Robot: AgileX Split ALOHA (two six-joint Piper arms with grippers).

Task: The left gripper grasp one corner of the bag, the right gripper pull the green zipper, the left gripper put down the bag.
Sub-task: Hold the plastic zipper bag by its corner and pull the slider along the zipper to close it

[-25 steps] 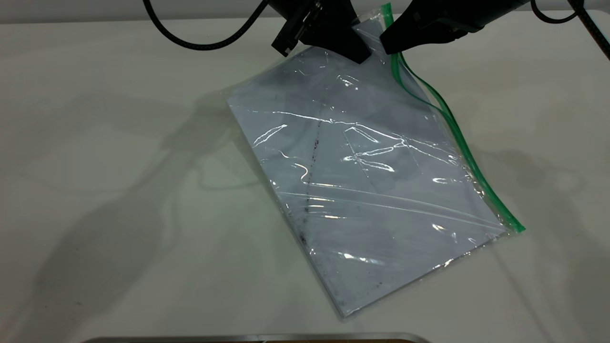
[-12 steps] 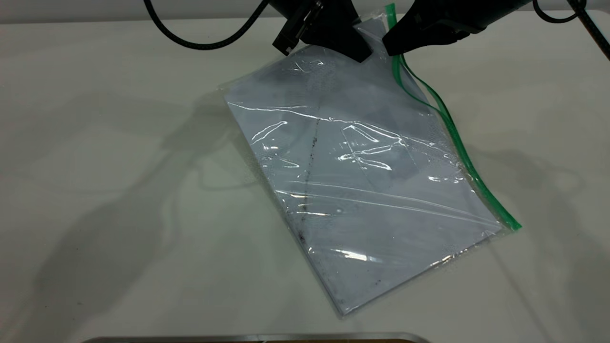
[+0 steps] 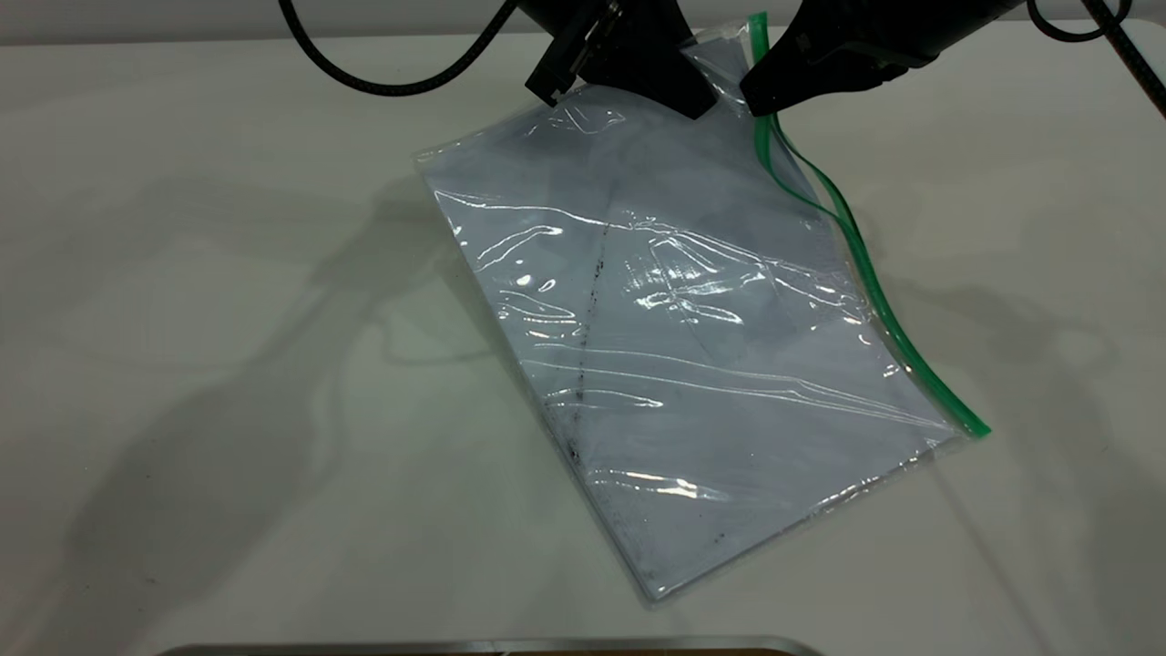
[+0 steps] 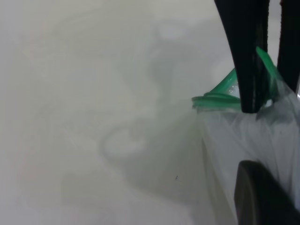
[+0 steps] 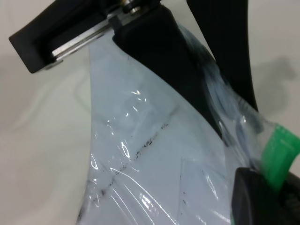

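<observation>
Pale, matte tabletop [image 3: 182, 273] stretches beneath me, and the bag [image 3: 692, 364] slopes down onto it, its far corner lifted and its near corner resting on the surface. My left gripper [image 3: 688, 96] is clamped on that raised far corner, just beside the top end of the green zipper [image 3: 865, 273]. My right gripper [image 3: 761, 100] is pinched on the green zipper at its upper end, below which the two green strips run parted before joining toward the lower corner.
</observation>
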